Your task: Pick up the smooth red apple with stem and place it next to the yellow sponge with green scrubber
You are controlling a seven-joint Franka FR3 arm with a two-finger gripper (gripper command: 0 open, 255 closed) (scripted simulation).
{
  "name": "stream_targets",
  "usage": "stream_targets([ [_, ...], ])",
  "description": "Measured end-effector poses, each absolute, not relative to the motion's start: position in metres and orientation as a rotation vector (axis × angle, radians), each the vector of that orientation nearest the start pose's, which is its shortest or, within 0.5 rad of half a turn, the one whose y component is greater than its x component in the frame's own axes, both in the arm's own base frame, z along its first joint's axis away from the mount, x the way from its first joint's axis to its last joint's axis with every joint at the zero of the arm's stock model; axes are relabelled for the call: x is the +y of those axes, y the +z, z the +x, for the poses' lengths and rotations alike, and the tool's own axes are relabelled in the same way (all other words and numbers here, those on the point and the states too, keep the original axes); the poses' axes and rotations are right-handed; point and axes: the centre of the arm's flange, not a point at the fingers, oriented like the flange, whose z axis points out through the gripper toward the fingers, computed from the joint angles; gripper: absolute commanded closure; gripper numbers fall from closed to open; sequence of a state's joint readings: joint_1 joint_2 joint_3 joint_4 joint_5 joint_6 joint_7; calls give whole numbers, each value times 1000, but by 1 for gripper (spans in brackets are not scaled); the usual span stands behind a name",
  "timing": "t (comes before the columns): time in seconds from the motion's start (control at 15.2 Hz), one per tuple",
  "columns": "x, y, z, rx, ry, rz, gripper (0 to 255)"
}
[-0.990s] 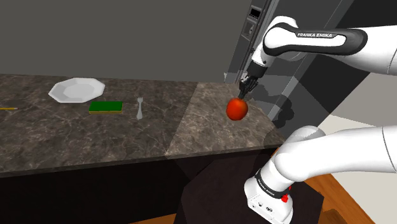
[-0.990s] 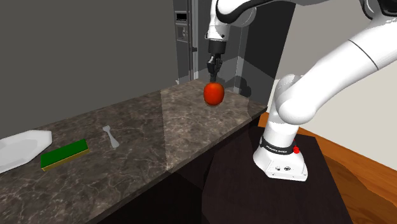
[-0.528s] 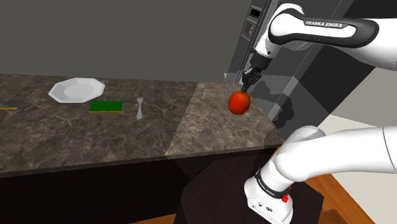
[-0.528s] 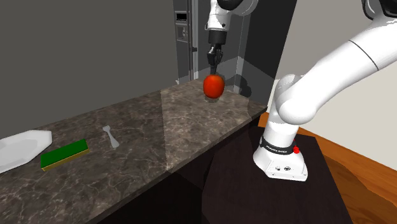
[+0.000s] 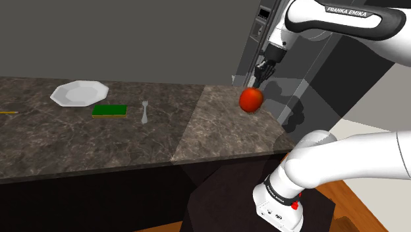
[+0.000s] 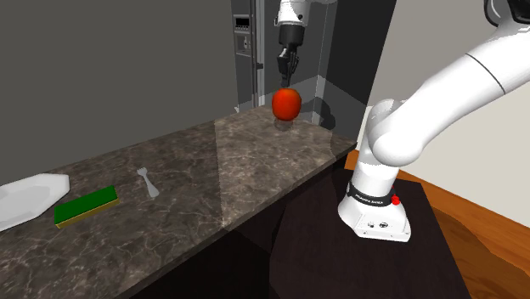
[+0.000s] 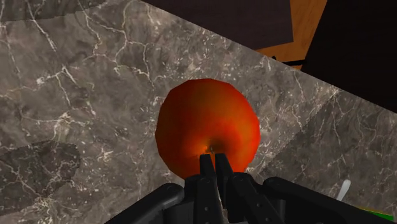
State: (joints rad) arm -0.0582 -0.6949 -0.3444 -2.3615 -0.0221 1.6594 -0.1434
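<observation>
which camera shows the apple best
The wrist view: the apple is large and central, its top dimple pinched by the gripper. The shoulder and second exterior views show it small, hanging above the counter.

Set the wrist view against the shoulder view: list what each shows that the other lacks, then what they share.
Wrist view adds: the black fingers pinched together at the dimple on top of the red apple. Shoulder view adds: the white plate, the white arm, its stand, and the apple hanging clear above the dark marble counter. Shared: the apple, the gripper, the counter, and, as mere slivers in the wrist view, the fork and green-topped sponge.
</observation>
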Motion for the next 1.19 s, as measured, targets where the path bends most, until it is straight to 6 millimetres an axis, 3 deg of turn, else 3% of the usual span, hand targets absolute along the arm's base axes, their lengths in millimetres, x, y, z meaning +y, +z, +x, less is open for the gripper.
stream_targets([
  [0.4,-155,580,313,260,-15,-2931,255],
  [1.19,-16,582,380,259,-14,-2932,255],
])
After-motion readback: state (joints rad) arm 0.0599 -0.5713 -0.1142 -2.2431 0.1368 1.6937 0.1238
